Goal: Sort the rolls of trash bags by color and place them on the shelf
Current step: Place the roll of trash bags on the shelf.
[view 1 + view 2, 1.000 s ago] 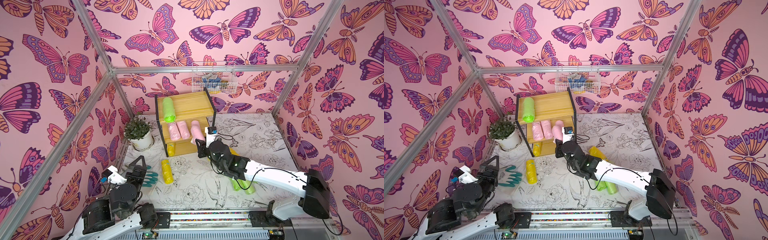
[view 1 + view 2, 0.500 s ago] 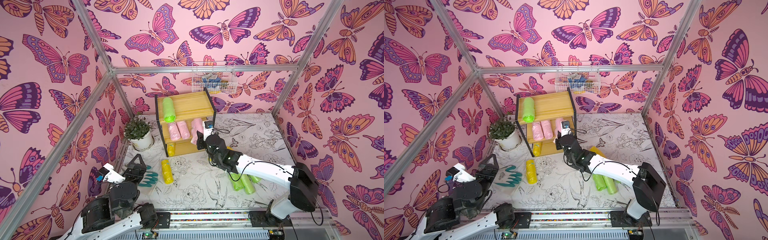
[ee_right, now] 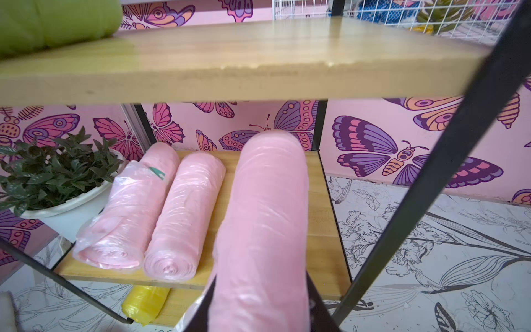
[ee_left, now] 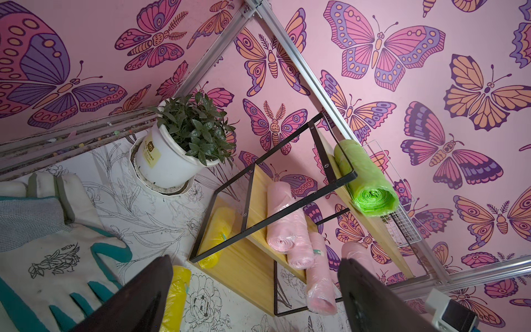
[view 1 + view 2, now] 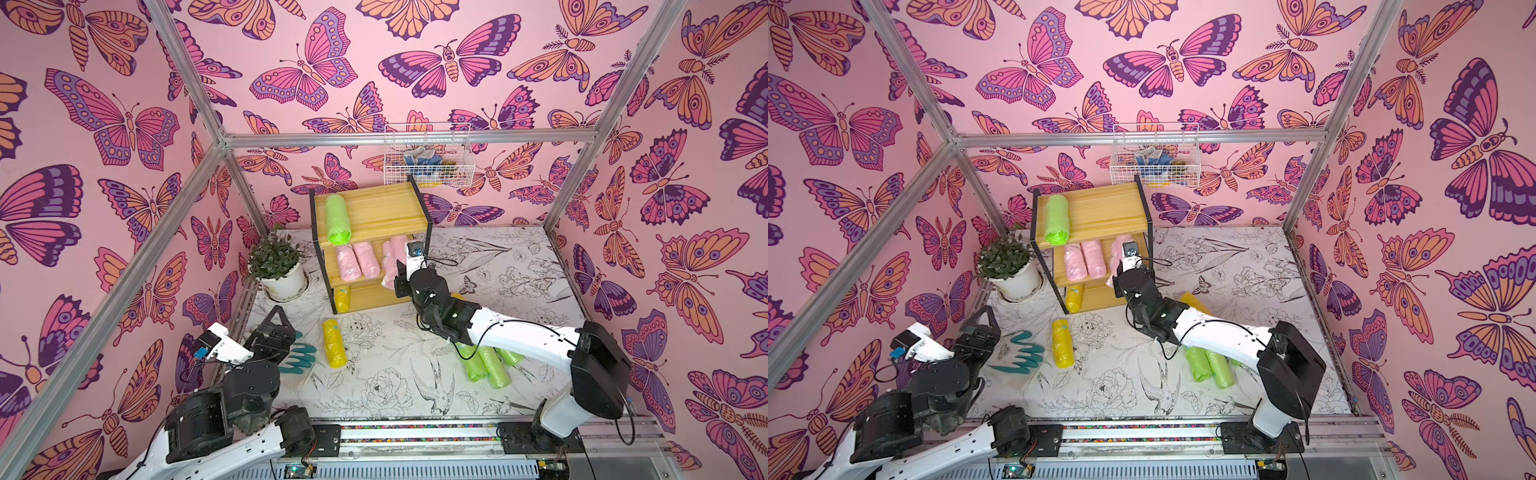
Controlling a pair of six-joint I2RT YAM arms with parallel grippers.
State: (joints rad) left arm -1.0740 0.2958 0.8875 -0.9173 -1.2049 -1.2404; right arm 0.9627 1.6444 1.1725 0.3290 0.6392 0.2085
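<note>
Right jaws are clenched on the near end of a pink roll [image 3: 264,224], which pokes lengthwise into the middle level of the shelf [image 5: 374,208], under the top board. I can't tell if it's resting on the middle board [image 3: 320,207] or hanging just above it. It's just beside another pink roll [image 3: 184,218], and a third, loose-wrapped one [image 3: 126,212] lies past that. So pink gets the middle level, and this looks like the put-down step, nearly done.

Next move as I read it: settle it flat, parallel to its neighbours, and let go. Then back the right arm [image 5: 519,340] straight out so it doesn't snag the black frame post [image 3: 436,178] or drag the roll along. These things are soft and round, so it might roll off toward the open side.

Left jaws are spread wide with nothing in them, over the desk [image 5: 395,386] near a glove [image 5: 297,357] and a yellow roll [image 5: 333,343]. That one's probably the next grab, since another yellow roll [image 5: 341,298] sits on the bottom level.

Elsewhere, a green roll [image 5: 337,222] lies up top and more green rolls [image 5: 490,365] are on the desk by the right arm. One more yellow [image 5: 1192,301] peeks out behind that arm.
</note>
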